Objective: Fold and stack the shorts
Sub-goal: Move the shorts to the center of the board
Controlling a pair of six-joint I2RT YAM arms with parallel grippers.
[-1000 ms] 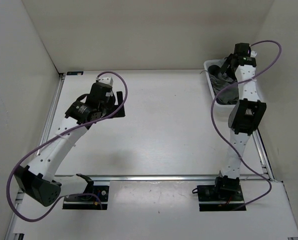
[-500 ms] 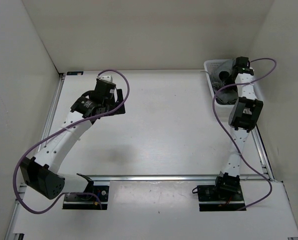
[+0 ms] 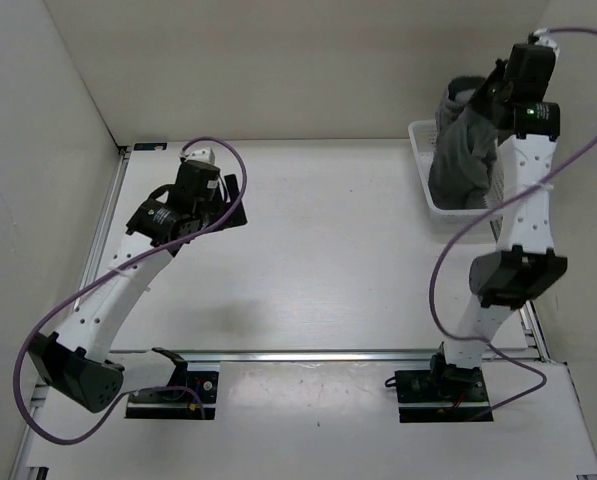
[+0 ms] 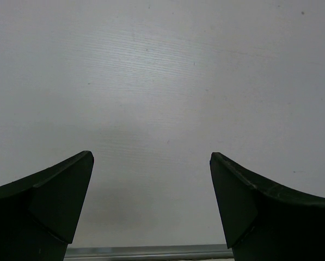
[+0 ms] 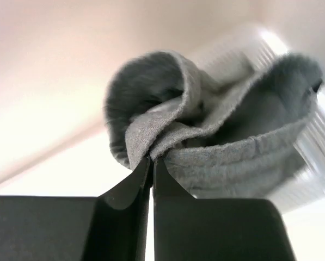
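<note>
The dark grey shorts (image 3: 463, 150) hang bunched from my right gripper (image 3: 483, 95), raised high over the white basket (image 3: 418, 165) at the back right; their lower end still reaches into the basket. Seen from the right wrist, the gripper (image 5: 152, 159) is shut on a fold of the grey shorts (image 5: 216, 141), with the fabric spilling out above the fingertips. My left gripper (image 3: 233, 205) hovers over the left part of the table, and its jaws (image 4: 151, 163) stand wide open with only bare tabletop between them.
White walls enclose the table on the left, back and right. A metal rail (image 3: 318, 354) runs along the near edge in front of the arm bases. Purple cables loop from both arms.
My right gripper shut on the shorts inside the basket and lifted them up. The left arm shifted only slightly.
</note>
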